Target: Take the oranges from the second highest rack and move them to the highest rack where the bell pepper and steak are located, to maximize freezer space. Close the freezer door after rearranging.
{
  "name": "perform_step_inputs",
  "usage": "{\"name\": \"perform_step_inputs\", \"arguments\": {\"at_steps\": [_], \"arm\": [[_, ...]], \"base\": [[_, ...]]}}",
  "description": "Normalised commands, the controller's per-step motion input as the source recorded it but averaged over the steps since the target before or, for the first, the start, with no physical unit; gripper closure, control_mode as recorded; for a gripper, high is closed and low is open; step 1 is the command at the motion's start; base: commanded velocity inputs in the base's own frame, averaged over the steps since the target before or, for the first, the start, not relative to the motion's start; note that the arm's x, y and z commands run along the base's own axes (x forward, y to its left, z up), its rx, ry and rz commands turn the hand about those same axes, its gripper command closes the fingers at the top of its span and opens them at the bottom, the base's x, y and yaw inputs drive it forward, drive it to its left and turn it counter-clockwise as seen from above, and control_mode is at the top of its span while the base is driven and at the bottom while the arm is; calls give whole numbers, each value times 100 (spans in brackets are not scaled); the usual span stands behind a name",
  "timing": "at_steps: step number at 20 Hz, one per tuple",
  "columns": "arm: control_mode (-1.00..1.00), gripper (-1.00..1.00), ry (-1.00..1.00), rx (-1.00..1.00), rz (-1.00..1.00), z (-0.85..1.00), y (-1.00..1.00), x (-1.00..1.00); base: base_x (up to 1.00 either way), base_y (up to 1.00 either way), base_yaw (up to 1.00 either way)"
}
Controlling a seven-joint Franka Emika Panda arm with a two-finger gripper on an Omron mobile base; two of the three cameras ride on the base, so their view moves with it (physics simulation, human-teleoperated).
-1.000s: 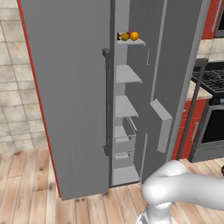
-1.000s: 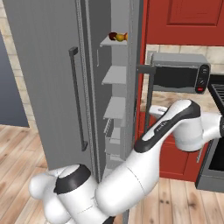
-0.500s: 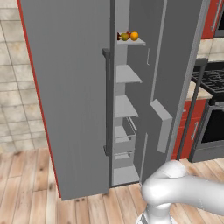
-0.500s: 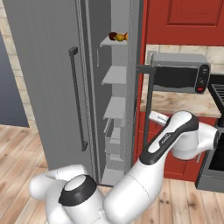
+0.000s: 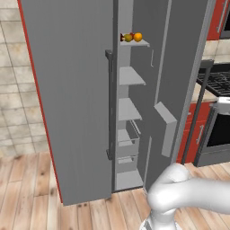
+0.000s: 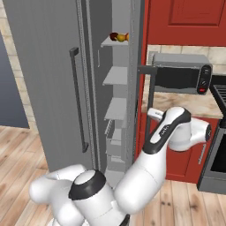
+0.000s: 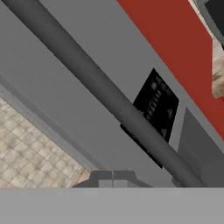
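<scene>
Two oranges [image 5: 134, 37] [image 6: 123, 37] lie on the highest rack [image 5: 137, 44] [image 6: 110, 43], next to the dark-red bell pepper [image 5: 122, 37] [image 6: 114, 35]. No steak can be made out there. The second highest rack [image 5: 131, 77] [image 6: 115, 76] is bare. The freezer door [image 5: 179, 90] stands wide open, edge-on in the right base view [image 6: 137, 88]. My gripper [image 6: 152, 115] is on its outer side, close to its bar handle [image 6: 150, 88]. In the hand view the fingertips [image 7: 105, 178] sit together, shut on nothing, just under a bar handle [image 7: 100, 87] and a dark dispenser recess [image 7: 155, 109].
The neighbouring closed grey door [image 6: 44, 79] carries a bar handle [image 6: 77, 101] [image 5: 109, 103]. A microwave [image 6: 181, 77] stands on the counter right of the open door, with a stove [image 5: 215, 85] beyond. A door bin [image 5: 165, 128] juts from the open door's inner face.
My arm has shifted its pose beside the open door, the elbow dropping and then rising a little. The hand stays by the door's outer side. Door and fruit have not moved.
</scene>
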Motion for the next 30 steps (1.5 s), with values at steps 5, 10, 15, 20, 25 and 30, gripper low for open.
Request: {"name": "perform_step_inputs", "arguments": {"at_steps": [5, 10, 15, 20, 25, 30], "arm": [[-100, 100, 6, 3, 1, -15, -20, 50], [-100, 100, 7, 3, 0, -19, -48, 40], [-100, 100, 5, 3, 5, -31, -11, 42], [-100, 100, 0, 1, 7, -28, 8, 14], [-100, 100, -2, 0, 10, -10, 31, -23], [-100, 100, 0, 4, 10, -2, 67, 17]], "base": [[0, 0, 0], [0, 0, 0], [0, 0, 0], [0, 0, 0], [0, 0, 0], [0, 0, 0]]}}
